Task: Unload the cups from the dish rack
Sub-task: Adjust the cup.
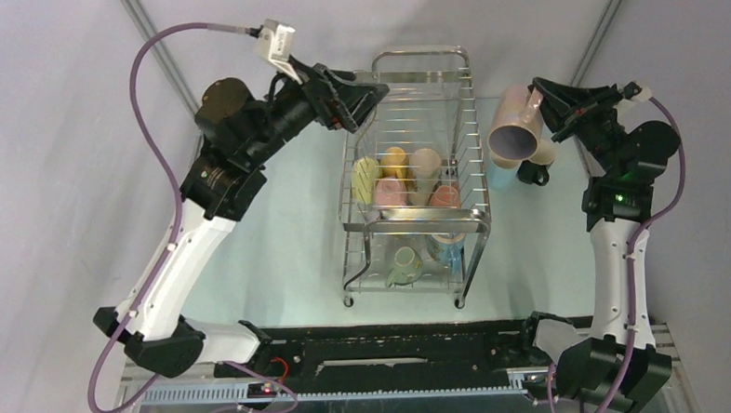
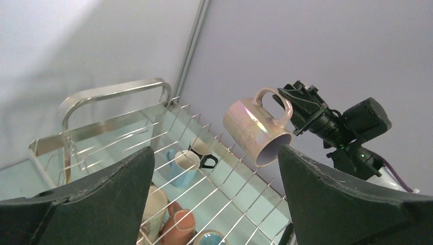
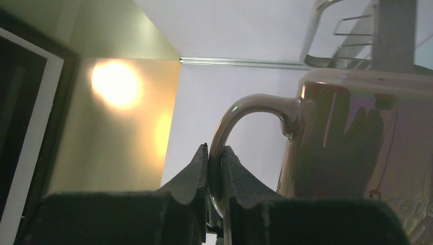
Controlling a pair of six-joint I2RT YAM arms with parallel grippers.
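Observation:
The chrome dish rack (image 1: 428,224) stands mid-table. Its upper tier holds yellow (image 1: 365,179), cream (image 1: 425,164), pink (image 1: 389,194) and orange (image 1: 445,196) cups; pale green (image 1: 403,263) and light blue (image 1: 447,247) cups sit on the lower tier. My right gripper (image 1: 545,94) is shut on the handle (image 3: 214,153) of a glossy pink mug (image 1: 516,125), held tilted in the air to the right of the rack; the mug also shows in the left wrist view (image 2: 255,127). My left gripper (image 1: 362,100) is open and empty above the rack's back left corner (image 2: 215,153).
A light blue mug (image 2: 183,167) and a black mug (image 2: 204,153) stand on the table to the right of the rack, below the held mug. The rack's looped handle (image 2: 112,94) is at its far end. Walls close in behind and on both sides.

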